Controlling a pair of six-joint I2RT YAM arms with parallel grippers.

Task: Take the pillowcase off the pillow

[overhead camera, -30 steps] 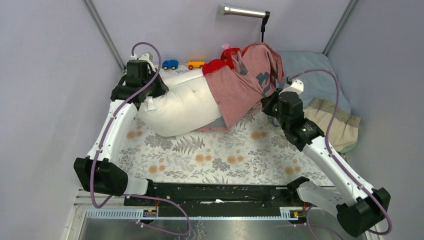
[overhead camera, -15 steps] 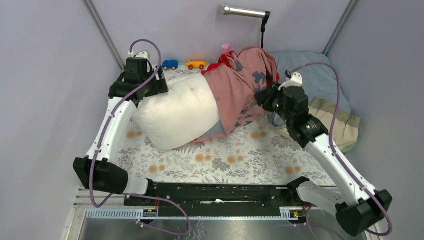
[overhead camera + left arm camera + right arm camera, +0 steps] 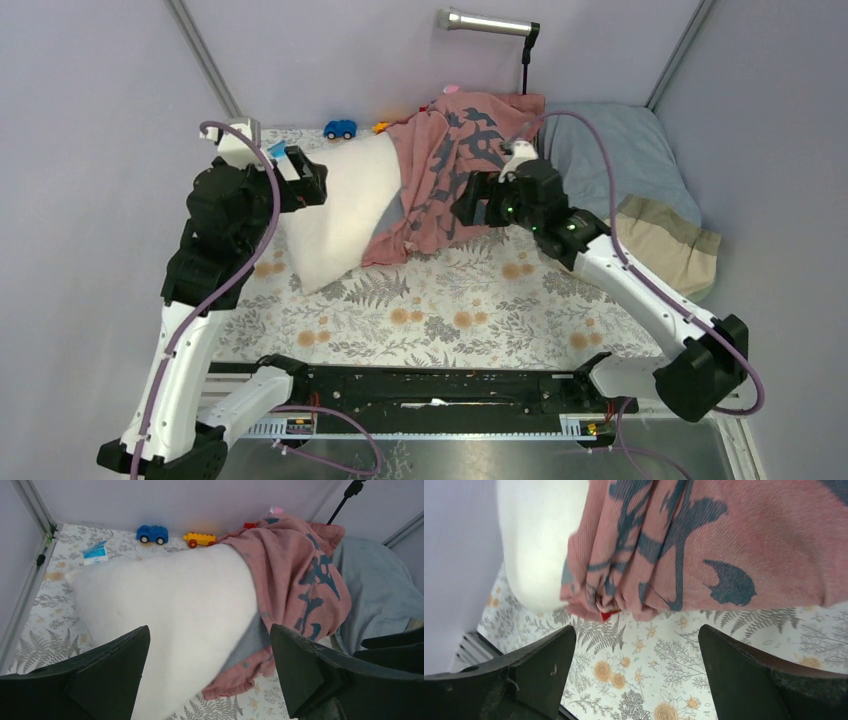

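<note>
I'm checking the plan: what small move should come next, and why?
Probably close the right tool on the pillowcase's bunched edge just ahead of it: both tools stand open, the pillowcase wraps only one end of the pillow, and the left tool hovers over the bare end.

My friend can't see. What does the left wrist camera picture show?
A plump white pillow lies half out of its faded pink pillowcase, which is bunched over the pillow's right end. The left gripper stands open in front, holding nothing. A small blue toy car sits behind the pillow.
</note>
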